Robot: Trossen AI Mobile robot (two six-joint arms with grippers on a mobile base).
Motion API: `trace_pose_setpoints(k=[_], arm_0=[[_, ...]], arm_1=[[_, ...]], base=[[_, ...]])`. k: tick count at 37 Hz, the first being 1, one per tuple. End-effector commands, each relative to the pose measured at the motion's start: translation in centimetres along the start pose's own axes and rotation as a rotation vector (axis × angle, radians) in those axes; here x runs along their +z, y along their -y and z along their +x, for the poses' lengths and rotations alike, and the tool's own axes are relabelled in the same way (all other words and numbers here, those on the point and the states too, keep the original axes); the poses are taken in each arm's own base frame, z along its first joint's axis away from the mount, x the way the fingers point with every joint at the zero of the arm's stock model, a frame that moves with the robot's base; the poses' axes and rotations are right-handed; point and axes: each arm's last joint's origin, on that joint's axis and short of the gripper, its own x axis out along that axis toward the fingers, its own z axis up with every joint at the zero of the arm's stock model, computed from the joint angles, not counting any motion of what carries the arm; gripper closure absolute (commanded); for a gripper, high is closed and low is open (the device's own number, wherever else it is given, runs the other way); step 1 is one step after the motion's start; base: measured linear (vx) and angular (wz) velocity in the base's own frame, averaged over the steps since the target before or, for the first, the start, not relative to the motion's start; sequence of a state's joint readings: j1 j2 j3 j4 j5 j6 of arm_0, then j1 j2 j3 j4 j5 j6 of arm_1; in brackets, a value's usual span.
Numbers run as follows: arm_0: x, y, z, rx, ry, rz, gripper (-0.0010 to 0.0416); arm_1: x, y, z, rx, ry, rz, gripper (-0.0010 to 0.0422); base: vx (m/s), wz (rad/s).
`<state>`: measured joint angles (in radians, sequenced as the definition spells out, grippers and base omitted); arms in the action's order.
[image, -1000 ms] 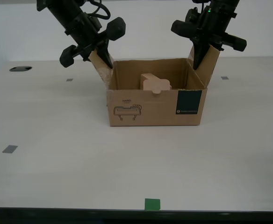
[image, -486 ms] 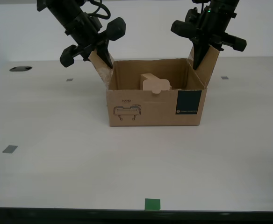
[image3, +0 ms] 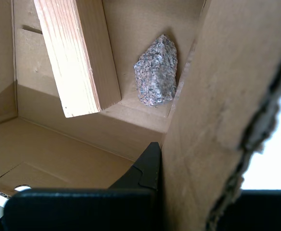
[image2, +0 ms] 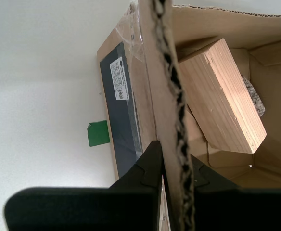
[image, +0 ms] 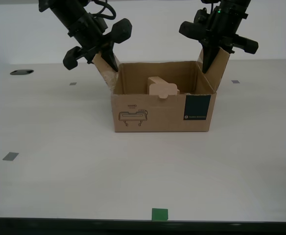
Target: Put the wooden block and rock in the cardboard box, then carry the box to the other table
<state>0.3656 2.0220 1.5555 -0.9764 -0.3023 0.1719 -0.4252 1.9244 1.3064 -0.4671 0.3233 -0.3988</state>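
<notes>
1. Exterior view: the cardboard box (image: 162, 112) stands on the table (image: 59, 161), print and teal label (image: 198, 107) facing the camera. Both side flaps are angled up and outward, with an arm on each.
2. My second gripper (image2: 172, 155) is clamped on the flap on the exterior view's right. Its wrist view shows the torn corrugated edge pinched between both fingers (image2: 147, 166). The same gripper (image: 209, 61) is seen from outside, its upper arm cut off by the frame.
3. My first gripper (image3: 160, 161) is on the other flap. Only one finger (image3: 147, 166) shows, pressed to the flap's inner face; the cardboard hides its partner. In the exterior view the gripper (image: 106, 61) straddles that flap, so it reads as closed on it.
4. The wooden block (image: 155, 84) is in the box. From outside only its top shows above the front wall. The wrist views show it leaning tilted (image3: 78, 57) across the interior.
5. The rock (image3: 156, 72) is in the box, on the floor in a corner just beside the block. The front wall hides it in the exterior view. The second wrist view catches only a grey sliver (image2: 255, 98) behind the block.
6. A green tape mark (image: 159, 214) lies near the table's front edge; it also shows beyond the label in the second wrist view.
</notes>
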Motion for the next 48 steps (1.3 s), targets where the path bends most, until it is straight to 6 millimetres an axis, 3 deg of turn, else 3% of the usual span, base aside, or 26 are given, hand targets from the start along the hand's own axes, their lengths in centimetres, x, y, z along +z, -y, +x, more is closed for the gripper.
trace_pose_setpoints(k=[1, 14, 36, 48], arm_0=[[0.0, -0.1, 0.0, 0.019, 0.001, -0.006, 0.0406], [0.1, -0.3, -0.3, 0.020, 0.007, 0.006, 0.0406], [-1.3, -1.7, -5.5, 0.042, 0.126, -0.025, 0.0406], [-2.0, -2.0, -6.9, 0.046, 0.149, -0.033, 0.0406]], arm_1=[[0.1, 0.1, 0.1, -0.003, 0.007, 0.010, 0.0414], [0.6, 0.6, -0.6, -0.023, 0.027, -0.008, 0.0414], [0.5, 2.3, -5.1, -0.058, 0.100, 0.021, 0.0414], [-0.1, 3.2, -6.4, -0.066, 0.095, 0.036, 0.0413]], base=[[0.000, 0.000], [0.000, 0.000], [0.000, 0.000], [0.000, 0.000]])
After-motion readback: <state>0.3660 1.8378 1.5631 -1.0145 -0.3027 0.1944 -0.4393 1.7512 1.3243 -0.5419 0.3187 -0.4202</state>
